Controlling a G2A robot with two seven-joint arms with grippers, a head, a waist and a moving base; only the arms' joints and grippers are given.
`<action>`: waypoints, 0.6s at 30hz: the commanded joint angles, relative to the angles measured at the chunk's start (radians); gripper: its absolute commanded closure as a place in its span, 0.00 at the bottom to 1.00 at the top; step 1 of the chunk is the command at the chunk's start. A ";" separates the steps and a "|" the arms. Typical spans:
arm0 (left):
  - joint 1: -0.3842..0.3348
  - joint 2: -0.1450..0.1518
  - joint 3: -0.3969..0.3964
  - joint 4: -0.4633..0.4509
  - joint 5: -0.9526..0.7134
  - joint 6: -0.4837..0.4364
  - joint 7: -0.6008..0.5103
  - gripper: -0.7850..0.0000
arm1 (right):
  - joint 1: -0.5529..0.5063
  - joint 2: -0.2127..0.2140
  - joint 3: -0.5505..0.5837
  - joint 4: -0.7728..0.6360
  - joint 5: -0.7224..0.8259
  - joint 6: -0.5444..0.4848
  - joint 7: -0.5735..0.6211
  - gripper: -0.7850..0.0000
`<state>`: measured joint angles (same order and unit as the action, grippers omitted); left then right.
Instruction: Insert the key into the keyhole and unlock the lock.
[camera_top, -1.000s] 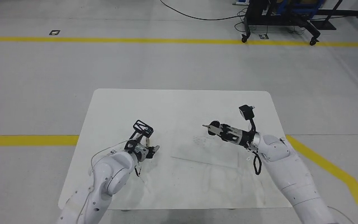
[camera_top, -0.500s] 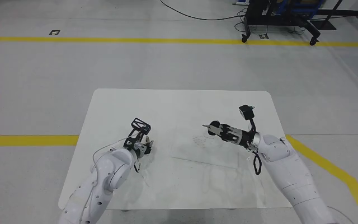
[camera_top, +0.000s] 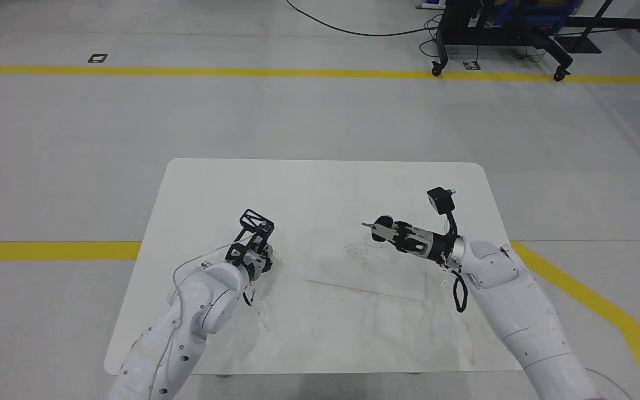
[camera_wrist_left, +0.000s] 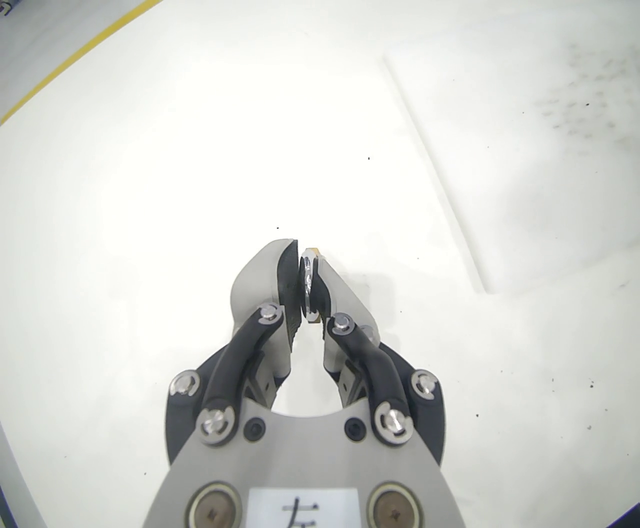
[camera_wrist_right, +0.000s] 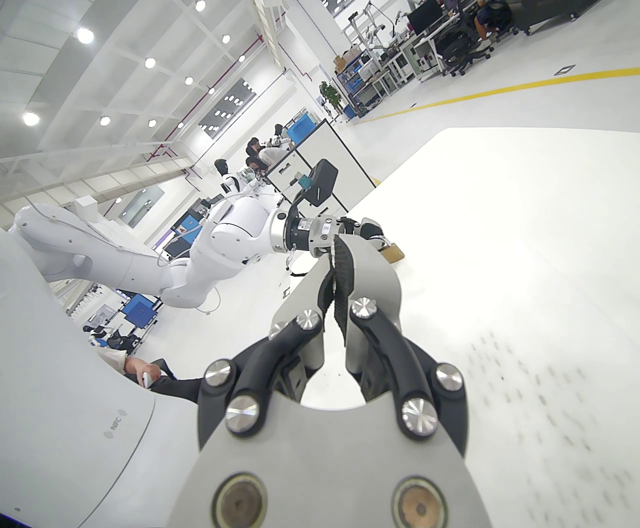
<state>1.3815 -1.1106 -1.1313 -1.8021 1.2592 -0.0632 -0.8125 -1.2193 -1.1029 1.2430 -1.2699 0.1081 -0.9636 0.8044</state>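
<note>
Left gripper (camera_wrist_left: 303, 257) clamps the lock (camera_wrist_right: 392, 251) by its shackle; right gripper (camera_wrist_right: 336, 250) pinches the key (camera_top: 366, 227).

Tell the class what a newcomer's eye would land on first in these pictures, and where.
First, the left gripper, shut on the silver shackle of a small brass lock, low at the left side of the white table. Then the right gripper, shut, near the table's middle and pointing across at the lock; whether it holds the key is too small to tell.
</note>
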 joint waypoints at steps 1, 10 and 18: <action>0.000 -0.001 0.000 0.001 0.000 -0.001 -0.001 1.00 | 0.000 0.000 0.000 0.000 0.000 0.000 0.000 1.00; 0.011 -0.003 -0.017 0.001 0.003 0.003 0.010 1.00 | 0.000 0.000 0.000 0.000 0.000 0.000 0.000 1.00; 0.049 -0.009 -0.083 -0.014 -0.142 0.038 0.212 1.00 | 0.000 0.000 0.000 0.000 0.000 0.000 0.000 1.00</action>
<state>1.4224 -1.1195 -1.1982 -1.8172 1.1486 -0.0234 -0.6541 -1.2193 -1.1029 1.2430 -1.2699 0.1081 -0.9636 0.8044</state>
